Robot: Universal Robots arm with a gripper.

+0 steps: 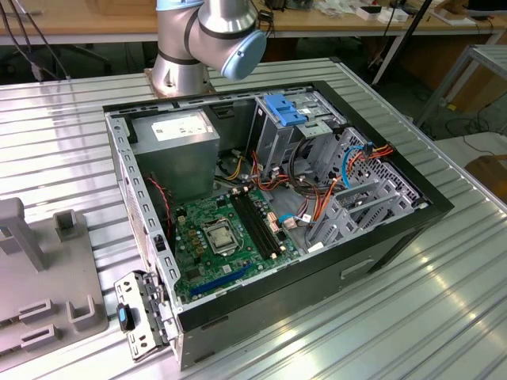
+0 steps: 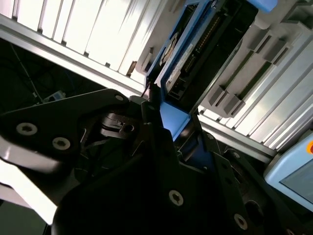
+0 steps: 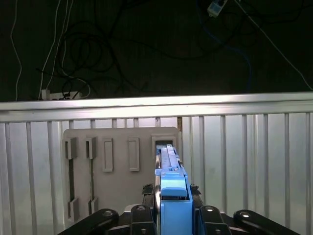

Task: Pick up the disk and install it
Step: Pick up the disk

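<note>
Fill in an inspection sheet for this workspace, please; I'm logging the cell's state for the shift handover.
Surface: ribbed metal table, bare metal, carrying the open computer case and a grey slotted holder.
Job's things: disk on edge in its blue rail, at one holder slot; whether it is seated or lifted cannot be told.
Clutter: nothing seen.
Grippers: gripper, jaws closed on the disk's blue rail.
Cables: coloured wires inside the case; dark cables on the floor beyond the table edge.
Surroundings: wooden bench behind the robot's base.
</note>
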